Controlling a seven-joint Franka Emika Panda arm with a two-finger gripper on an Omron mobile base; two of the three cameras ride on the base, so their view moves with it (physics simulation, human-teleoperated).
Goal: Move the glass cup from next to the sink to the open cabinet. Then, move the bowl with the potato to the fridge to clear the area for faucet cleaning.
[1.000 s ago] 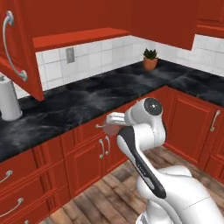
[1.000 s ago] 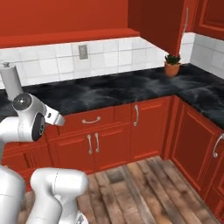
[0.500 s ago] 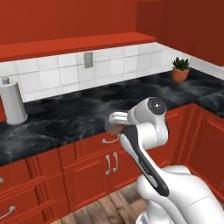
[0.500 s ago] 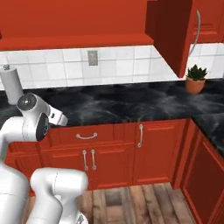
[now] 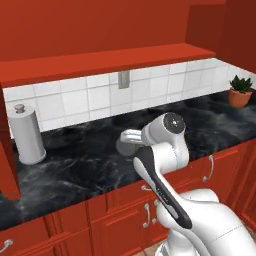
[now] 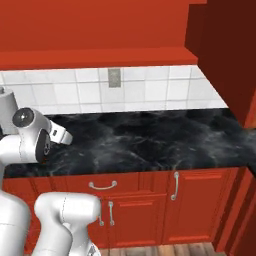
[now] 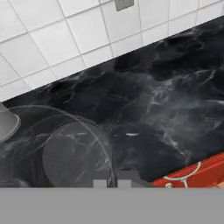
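One white arm rises from the lower right of my left base view, and its end effector (image 5: pixel 129 137) sits above the black marbled bench (image 5: pixel 75 165). It is clenched on the small see-through greyish glass cup (image 5: pixel 124 146), which hangs over the bench surface near the front edge, clear of the white tiled wall. To the left, well apart from the cup, a tall white-grey paper towel roll on a knobbed holder (image 5: pixel 27 135) stands upright on the bench. A grey wall outlet (image 5: pixel 123 79) is set into the tiles under a long red shelf board (image 5: pixel 110 59). A small green plant in a terracotta pot (image 5: pixel 240 91) stands on the bench at the far right.

From the right base view I see the end effector at the left, pointing right over the bench (image 6: pixel 160 140); I cannot make out the cup from here. The paper towel roll shows at the left edge behind the arm. The outlet (image 6: pixel 114 77) sits mid-wall, and red drawers with silver handles (image 6: pixel 102 186) run below the bench.

Through the hand view, the end effector (image 7: pixel 112 179) has its two dark tips close together, and the glass cup (image 7: pixel 74 153) fills the lower left as pale rings right at those tips, with the bench (image 7: pixel 166 96) seen through and beyond it. The outlet (image 7: pixel 124 4) is at the top edge.
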